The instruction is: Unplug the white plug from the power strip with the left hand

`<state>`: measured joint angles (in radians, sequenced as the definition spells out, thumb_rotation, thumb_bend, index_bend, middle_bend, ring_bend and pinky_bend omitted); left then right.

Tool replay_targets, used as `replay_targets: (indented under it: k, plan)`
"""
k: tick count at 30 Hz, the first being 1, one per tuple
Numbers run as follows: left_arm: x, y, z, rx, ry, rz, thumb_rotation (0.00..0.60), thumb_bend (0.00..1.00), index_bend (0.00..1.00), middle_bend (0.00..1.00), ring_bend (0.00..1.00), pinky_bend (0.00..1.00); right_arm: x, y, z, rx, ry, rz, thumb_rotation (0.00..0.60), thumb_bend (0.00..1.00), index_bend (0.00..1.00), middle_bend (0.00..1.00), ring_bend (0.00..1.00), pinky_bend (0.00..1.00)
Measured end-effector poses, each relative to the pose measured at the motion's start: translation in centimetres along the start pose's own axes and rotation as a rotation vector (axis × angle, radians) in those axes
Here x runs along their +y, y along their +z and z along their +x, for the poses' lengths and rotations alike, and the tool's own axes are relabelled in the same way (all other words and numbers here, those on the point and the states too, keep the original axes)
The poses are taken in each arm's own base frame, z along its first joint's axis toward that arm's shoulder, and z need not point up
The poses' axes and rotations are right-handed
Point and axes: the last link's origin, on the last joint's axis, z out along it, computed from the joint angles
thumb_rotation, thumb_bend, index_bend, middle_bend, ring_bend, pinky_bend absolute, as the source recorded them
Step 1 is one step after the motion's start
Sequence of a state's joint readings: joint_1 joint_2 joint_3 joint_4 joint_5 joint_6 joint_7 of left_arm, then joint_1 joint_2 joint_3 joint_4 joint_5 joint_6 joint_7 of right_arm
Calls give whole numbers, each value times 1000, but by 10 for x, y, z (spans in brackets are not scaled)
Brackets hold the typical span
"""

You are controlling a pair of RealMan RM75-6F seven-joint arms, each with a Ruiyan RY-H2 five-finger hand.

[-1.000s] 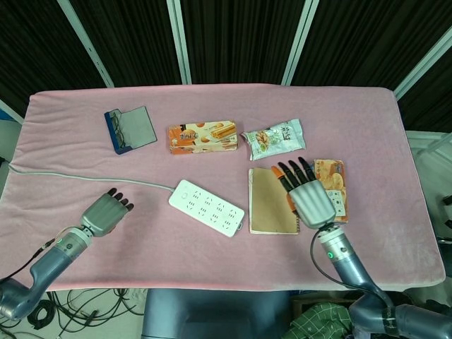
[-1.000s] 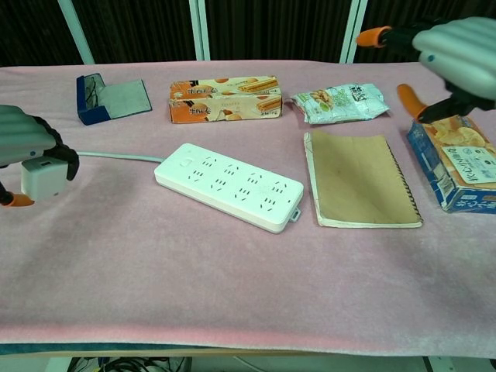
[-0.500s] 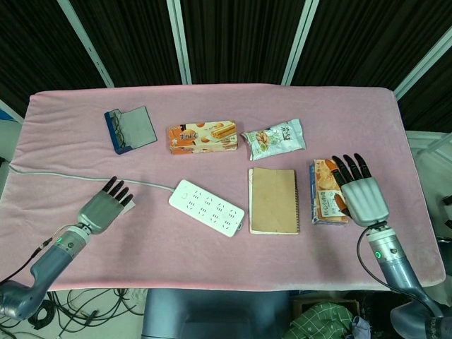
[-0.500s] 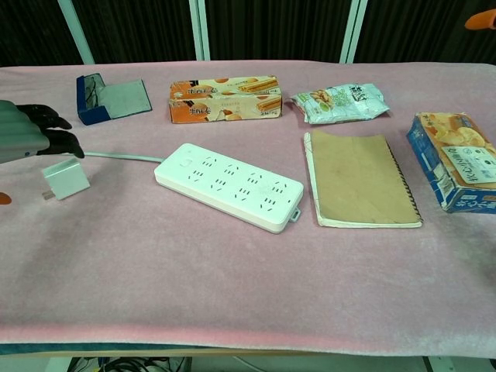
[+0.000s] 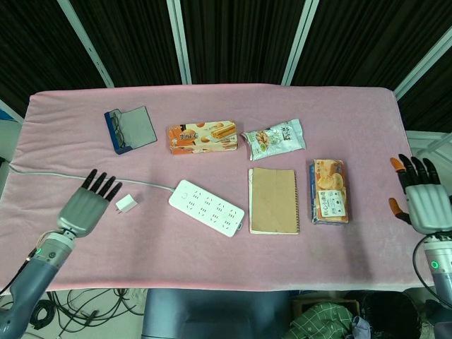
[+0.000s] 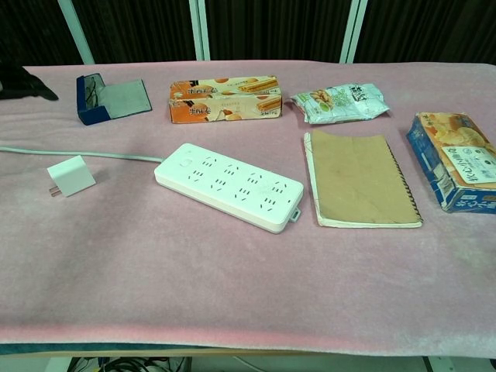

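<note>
The white plug (image 5: 126, 205) (image 6: 70, 176) lies loose on the pink cloth, left of the white power strip (image 5: 206, 207) (image 6: 229, 186) and apart from it. No plug sits in the strip's sockets. My left hand (image 5: 86, 205) hovers just left of the plug with its fingers spread and nothing in them; in the chest view only dark fingertips (image 6: 23, 80) show at the left edge. My right hand (image 5: 421, 198) is off the table's right edge, fingers apart and empty.
The strip's grey cord (image 5: 70, 176) runs left off the table. A blue glasses case (image 5: 130, 128), an orange snack box (image 5: 202, 137), a snack bag (image 5: 274, 138), a brown notebook (image 5: 273, 200) and a cookie box (image 5: 330, 191) lie across the cloth.
My left hand let the white plug go onto the cloth and drew back to the left. My right hand swung from over the notebook to beyond the table's right edge.
</note>
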<state>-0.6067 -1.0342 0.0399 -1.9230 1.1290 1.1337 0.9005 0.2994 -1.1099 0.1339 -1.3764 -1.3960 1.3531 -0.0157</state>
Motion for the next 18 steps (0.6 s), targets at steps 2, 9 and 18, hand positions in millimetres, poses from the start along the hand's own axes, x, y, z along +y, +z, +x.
replay_targets:
  k: [2, 9, 18]
  plan:
    - [-7, -12, 3, 26, -36, 41, 600, 100, 73, 59, 0, 0, 9, -16, 1, -1, -2, -11, 600, 293, 19, 30, 42, 40]
    - [-24, -74, -14, 58, -202, 164, 600, 99, 71, 56, 0, 0, 12, -64, 6, 16, 68, -29, 600, 293, 17, 30, 42, 40]
    - [-25, -139, -43, 108, -444, 304, 600, 99, 70, 44, 0, 0, -21, -110, 2, -8, 93, 9, 600, 292, 12, 30, 42, 39]
